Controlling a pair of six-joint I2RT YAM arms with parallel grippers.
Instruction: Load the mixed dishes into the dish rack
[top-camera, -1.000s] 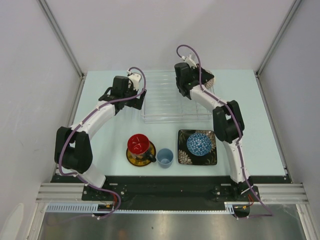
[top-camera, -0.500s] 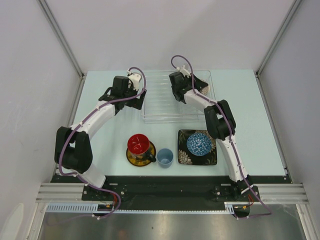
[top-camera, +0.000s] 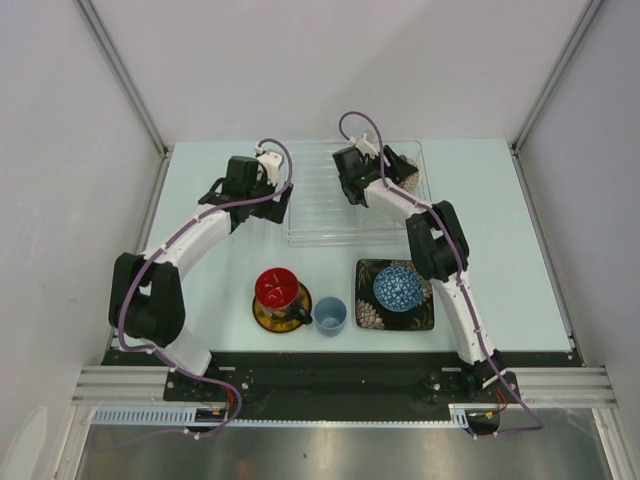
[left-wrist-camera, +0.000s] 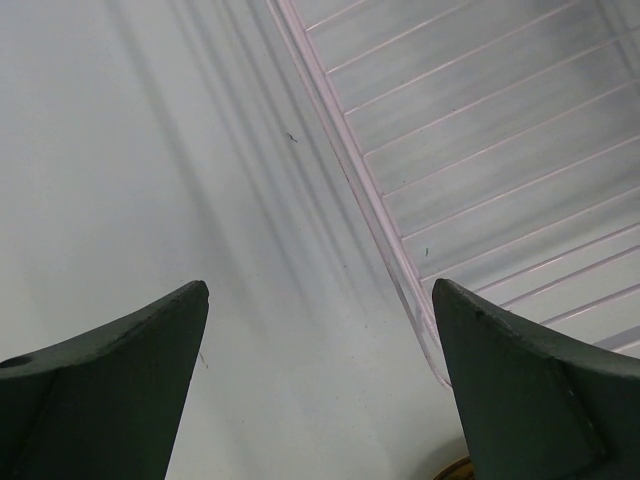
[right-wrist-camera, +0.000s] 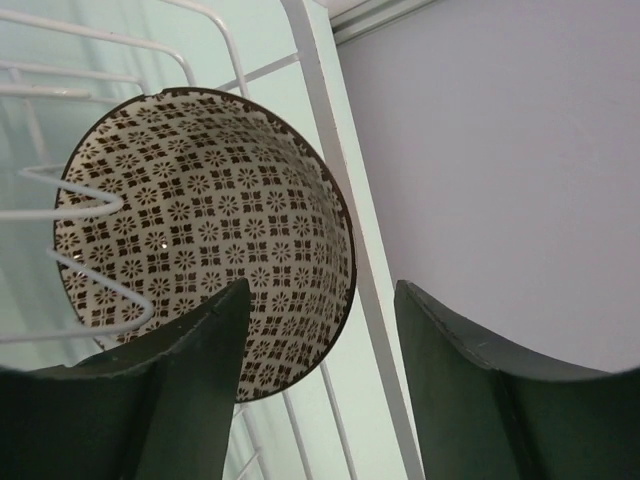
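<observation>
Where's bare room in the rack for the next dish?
Free: dish rack ribs between left claw and small patterned bowl; table right of right arm. Crowded: rack's far-right corner by right claw; mug, cup, square plate bunched at the near edge.

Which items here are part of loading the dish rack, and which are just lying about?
Job: clear ribbed plastic dish rack; small brown-cream patterned bowl; blue patterned bowl; black floral square plate; dark red-lined mug; yellow-brown saucer; light blue cup.
Lying about: nothing loose, only the pale table.
</observation>
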